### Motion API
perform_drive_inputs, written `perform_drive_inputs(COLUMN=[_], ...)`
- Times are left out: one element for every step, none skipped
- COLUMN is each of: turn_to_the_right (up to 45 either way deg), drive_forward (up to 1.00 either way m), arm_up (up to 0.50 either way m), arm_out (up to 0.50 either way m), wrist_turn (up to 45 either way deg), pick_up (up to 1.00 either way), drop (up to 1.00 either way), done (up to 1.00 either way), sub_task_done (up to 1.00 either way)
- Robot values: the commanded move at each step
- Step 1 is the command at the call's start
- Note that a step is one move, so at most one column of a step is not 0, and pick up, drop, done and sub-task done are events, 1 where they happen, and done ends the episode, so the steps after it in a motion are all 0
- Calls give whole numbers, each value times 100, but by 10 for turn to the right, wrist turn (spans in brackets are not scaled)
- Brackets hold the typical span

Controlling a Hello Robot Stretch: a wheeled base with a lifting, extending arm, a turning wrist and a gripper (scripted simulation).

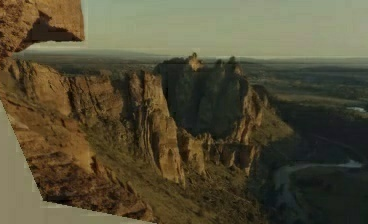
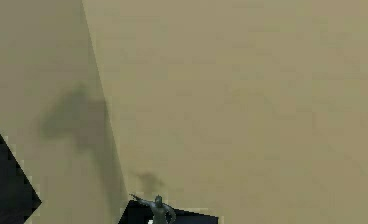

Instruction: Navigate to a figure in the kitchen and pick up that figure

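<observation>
The gripper's condition cannot be told from these pictures, so the plan should assume nothing about it until it is checked. The task's thing, a small grey-green figure [image 2: 160, 210] with what look like outstretched arms, stands at the very bottom of the arm side view, just left of the middle, on a dark flat surface [image 2: 200, 218] whose edge is cut off by the frame. Behind it rise plain beige walls [image 2: 242, 90] that meet in a corner, and a black panel [image 2: 10, 185] crosses the lower left of that view. Ahead, the forward view looks onto a large wall picture [image 1: 192, 120] of brown rock cliffs above a river valley, with a strip of pale wall [image 1: 10, 185] at its left, which suggests the base is already drawn up close to that wall. The step in hand is most likely the last alignment before the reach. To do it well, correct the base only slightly so the arm's line meets the figure, minding how little room seems to remain in front. Set the lift so the fingers come in clear of the dark surface, then extend slowly. Aim for the figure's trunk, not its thin limbs, since a small upright piece like this would probably tip at a sideways nudge.
</observation>
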Motion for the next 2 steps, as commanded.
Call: perform_drive_inputs(turn_to_the_right=[0,0], drive_forward=[0,0], arm_up=[10,0], arm_out=[0,0], wrist_turn=[0,0], pick_up=[0,0], drop=[0,0], done=[0,100], sub_task_done=[0,0])
